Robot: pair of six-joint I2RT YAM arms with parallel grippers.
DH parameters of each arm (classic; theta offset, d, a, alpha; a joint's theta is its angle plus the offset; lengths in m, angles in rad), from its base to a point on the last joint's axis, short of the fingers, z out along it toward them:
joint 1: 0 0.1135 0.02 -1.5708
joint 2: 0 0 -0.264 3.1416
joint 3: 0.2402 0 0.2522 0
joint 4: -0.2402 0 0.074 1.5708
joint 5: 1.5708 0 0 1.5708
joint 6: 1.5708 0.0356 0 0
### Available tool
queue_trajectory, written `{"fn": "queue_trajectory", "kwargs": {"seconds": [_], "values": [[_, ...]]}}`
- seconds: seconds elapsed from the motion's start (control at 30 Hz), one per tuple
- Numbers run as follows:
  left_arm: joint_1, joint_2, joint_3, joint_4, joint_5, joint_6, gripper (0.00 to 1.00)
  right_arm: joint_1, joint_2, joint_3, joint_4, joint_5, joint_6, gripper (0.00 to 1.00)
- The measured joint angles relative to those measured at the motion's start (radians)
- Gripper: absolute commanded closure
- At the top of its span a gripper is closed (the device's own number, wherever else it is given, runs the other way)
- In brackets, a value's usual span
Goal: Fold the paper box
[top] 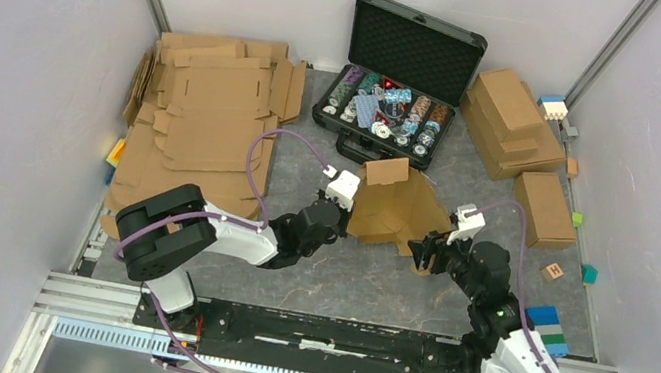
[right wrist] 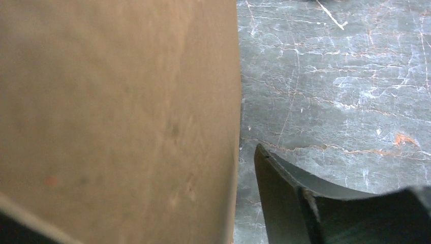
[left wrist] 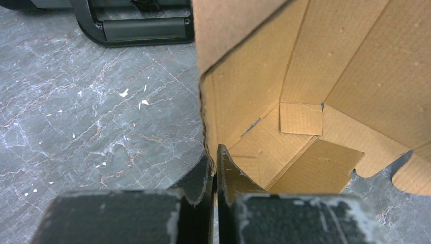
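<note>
The paper box [top: 394, 207] is a partly folded brown cardboard sheet standing on the grey mat mid-table, its walls raised and a flap [top: 387, 170] sticking up at the back. My left gripper [top: 345, 217] is shut on the box's left wall; in the left wrist view the gripper [left wrist: 216, 160] pinches that wall's edge, with the box's open inside [left wrist: 305, 117] beyond. My right gripper [top: 424, 251] is at the box's right side. In the right wrist view a cardboard panel [right wrist: 117, 117] lies between the jaws, hiding one finger, with a gap to the visible finger [right wrist: 277, 203].
A pile of flat cardboard sheets [top: 211, 116] lies at the back left. The open black case of chips [top: 399, 87] stands just behind the box, its edge in the left wrist view [left wrist: 137, 28]. Finished boxes [top: 515, 121] and small coloured blocks [top: 547, 324] sit at the right.
</note>
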Motion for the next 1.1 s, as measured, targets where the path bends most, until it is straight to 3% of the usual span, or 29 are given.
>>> {"fn": "queue_trajectory", "kwargs": {"seconds": [0.07, 0.2, 0.37, 1.1], "values": [[0.0, 0.0, 0.0, 0.0, 0.0, 0.0, 0.98, 0.0, -0.013, -0.042, 0.055, 0.016, 0.003, 0.44], [0.0, 0.0, 0.0, 0.0, -0.001, 0.001, 0.98, 0.0, -0.055, -0.109, 0.154, 0.038, 0.005, 0.72], [0.0, 0.0, 0.0, 0.0, 0.0, 0.001, 0.98, 0.0, -0.062, -0.126, 0.256, 0.0, 0.009, 0.87], [0.0, -0.013, -0.003, -0.005, 0.035, -0.001, 0.91, 0.086, -0.001, -0.151, 0.37, -0.101, 0.014, 0.86]]}}
